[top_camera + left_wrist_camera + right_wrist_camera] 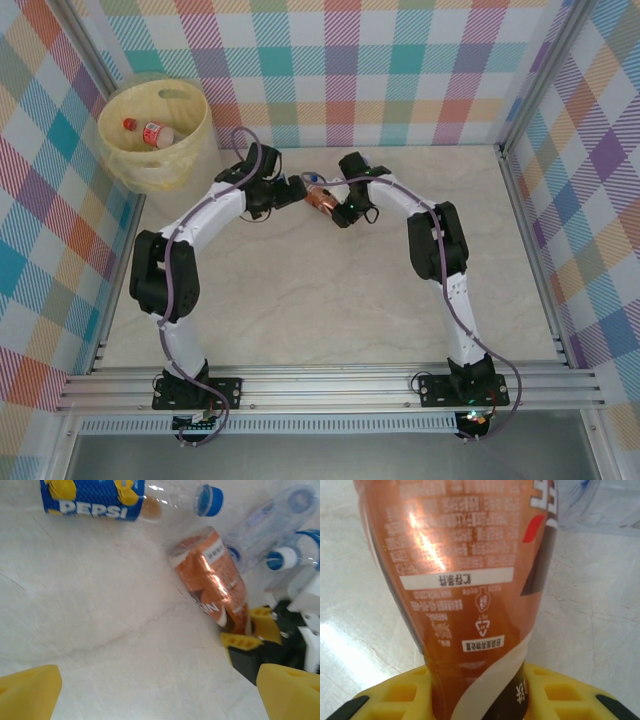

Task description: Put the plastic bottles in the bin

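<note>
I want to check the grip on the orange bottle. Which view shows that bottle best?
Left wrist: the orange bottle shows nearly whole, lying down, one end between the right gripper's yellow fingers. Right wrist gives a cropped close-up of its label. From the top it is small and far.

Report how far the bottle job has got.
Done: one red-capped bottle lies in the bin. In hand: the right gripper is shut on the orange-labelled bottle. To do: the Pepsi bottle and at least two clear blue-capped bottles lie on the table; the left gripper hangs open above it.
</note>
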Robot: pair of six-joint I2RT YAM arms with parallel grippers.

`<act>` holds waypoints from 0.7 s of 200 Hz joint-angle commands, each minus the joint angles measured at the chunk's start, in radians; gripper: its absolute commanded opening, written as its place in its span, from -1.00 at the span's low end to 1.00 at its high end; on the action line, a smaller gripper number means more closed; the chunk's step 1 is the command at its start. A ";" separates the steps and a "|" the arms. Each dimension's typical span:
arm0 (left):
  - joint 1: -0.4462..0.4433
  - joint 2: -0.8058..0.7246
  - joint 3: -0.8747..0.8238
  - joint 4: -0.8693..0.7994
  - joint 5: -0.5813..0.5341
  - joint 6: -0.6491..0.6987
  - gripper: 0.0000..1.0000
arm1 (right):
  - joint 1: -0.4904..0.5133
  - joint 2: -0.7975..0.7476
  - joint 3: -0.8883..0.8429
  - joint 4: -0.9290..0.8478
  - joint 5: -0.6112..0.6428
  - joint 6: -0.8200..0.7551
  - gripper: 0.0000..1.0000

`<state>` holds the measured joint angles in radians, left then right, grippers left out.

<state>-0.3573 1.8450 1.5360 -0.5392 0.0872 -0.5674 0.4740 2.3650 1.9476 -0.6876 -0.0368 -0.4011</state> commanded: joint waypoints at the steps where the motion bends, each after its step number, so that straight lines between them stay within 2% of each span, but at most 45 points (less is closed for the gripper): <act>1: 0.009 -0.082 -0.081 0.132 0.172 -0.078 1.00 | 0.018 -0.129 -0.142 0.071 -0.020 0.013 -0.42; 25: 0.008 -0.141 -0.173 0.239 0.258 -0.148 1.00 | 0.026 -0.296 -0.312 0.180 -0.076 0.098 -0.53; 61: 0.005 -0.253 -0.331 0.331 0.238 -0.287 1.00 | 0.060 -0.522 -0.549 0.343 -0.137 0.284 -0.56; 94: -0.009 -0.304 -0.461 0.569 0.393 -0.364 1.00 | 0.095 -0.634 -0.680 0.439 -0.281 0.428 -0.52; 113: -0.018 -0.327 -0.504 0.661 0.431 -0.375 1.00 | 0.110 -0.671 -0.736 0.499 -0.354 0.498 -0.50; 140: -0.018 -0.378 -0.584 0.863 0.480 -0.410 1.00 | 0.127 -0.690 -0.761 0.518 -0.356 0.564 -0.49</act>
<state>-0.3664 1.5387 1.0042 0.0578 0.4747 -0.9226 0.5732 1.7061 1.2152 -0.2413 -0.2993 0.0517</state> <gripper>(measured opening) 0.997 0.357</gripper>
